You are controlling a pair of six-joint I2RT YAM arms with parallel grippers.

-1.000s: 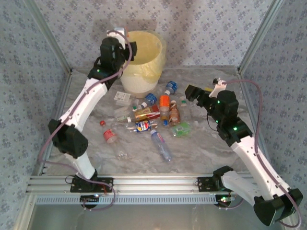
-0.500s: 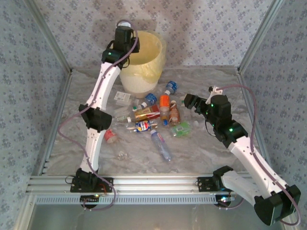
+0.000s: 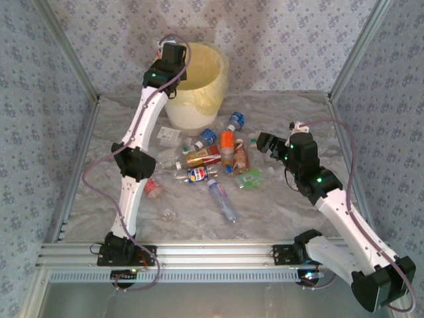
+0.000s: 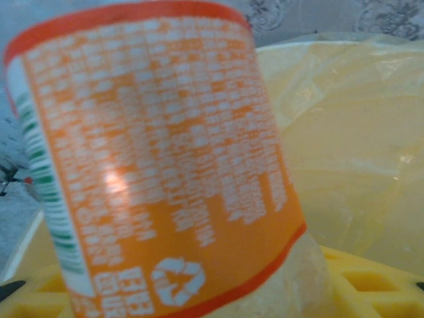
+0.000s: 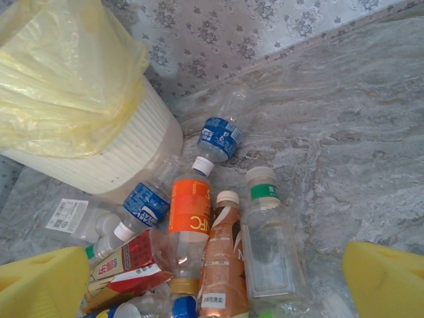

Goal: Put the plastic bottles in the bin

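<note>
**Operator:** Status of the left tool?

**Technician:** The left gripper (image 3: 173, 53) is releasing an orange-labelled bottle (image 4: 159, 165), which is clear below the label and carries white print and a recycling mark. It hangs at the left rim of the bin (image 3: 199, 99), with the yellowish bag (image 4: 344, 152) directly beyond it.

**Operator:** And the right tool?

**Technician:** The right gripper (image 5: 215, 271) holds nothing. Its yellow fingers (image 5: 40, 281) are set wide apart above the right side of the heap of bottles (image 3: 212, 162).

**Operator:** Layout and clearance?

**Technician:** The bin stands at the far edge of the worktop (image 3: 298, 199), left of centre. The heap lies just in front of it, at mid-worktop. A blue-labelled bottle (image 5: 218, 136) lies near the bin wall. Bare surface runs along the right edge and the near edge.

**Operator:** Change since the earlier frames?

**Technician:** One second ago the left arm was folded, with its gripper short of the rim. It is now stretched out to the rim. The right gripper sits slightly lower, towards the heap. The heap is unchanged.
</note>
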